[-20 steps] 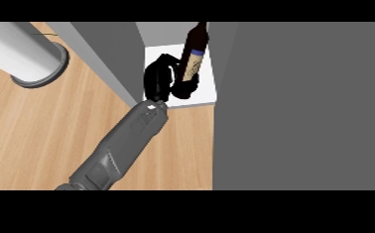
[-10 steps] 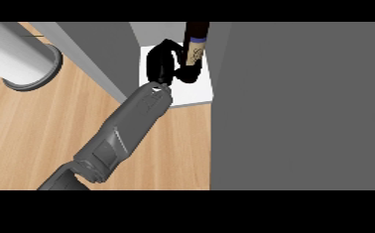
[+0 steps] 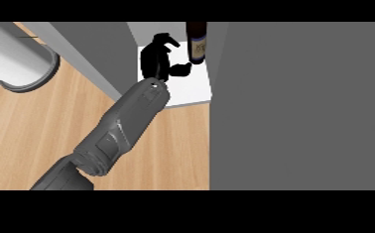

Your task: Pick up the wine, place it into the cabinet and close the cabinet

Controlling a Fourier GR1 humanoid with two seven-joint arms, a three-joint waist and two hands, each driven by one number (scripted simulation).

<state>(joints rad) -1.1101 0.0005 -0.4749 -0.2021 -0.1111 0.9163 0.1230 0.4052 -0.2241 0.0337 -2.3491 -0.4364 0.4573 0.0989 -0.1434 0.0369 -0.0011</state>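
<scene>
The wine (image 3: 197, 42) stands upright on the white shelf (image 3: 192, 87) inside the cabinet (image 3: 293, 108), at the shelf's back right, close against the big grey cabinet panel that fills the right of the head view. Its dark body and a pale label show; its top runs out of sight at the upper edge.

One hand (image 3: 156, 61) shows — which of the two it is cannot be told from this view — at the end of a grey forearm (image 3: 121, 128) that comes up from the lower left over the wooden counter (image 3: 44, 128) and into the cabinet opening. The hand sits just left of the wine. Its fingers (image 3: 164, 39) are still bent, their tips hooking right toward the bottle's side, but apart from the bottle; the thumb (image 3: 180, 69) juts right toward the bottle's base, very near it — touching or not cannot be told. Nothing is curled round the bottle.

Far left of the cabinet, a grey round pot (image 3: 22, 63) sits on the counter.
</scene>
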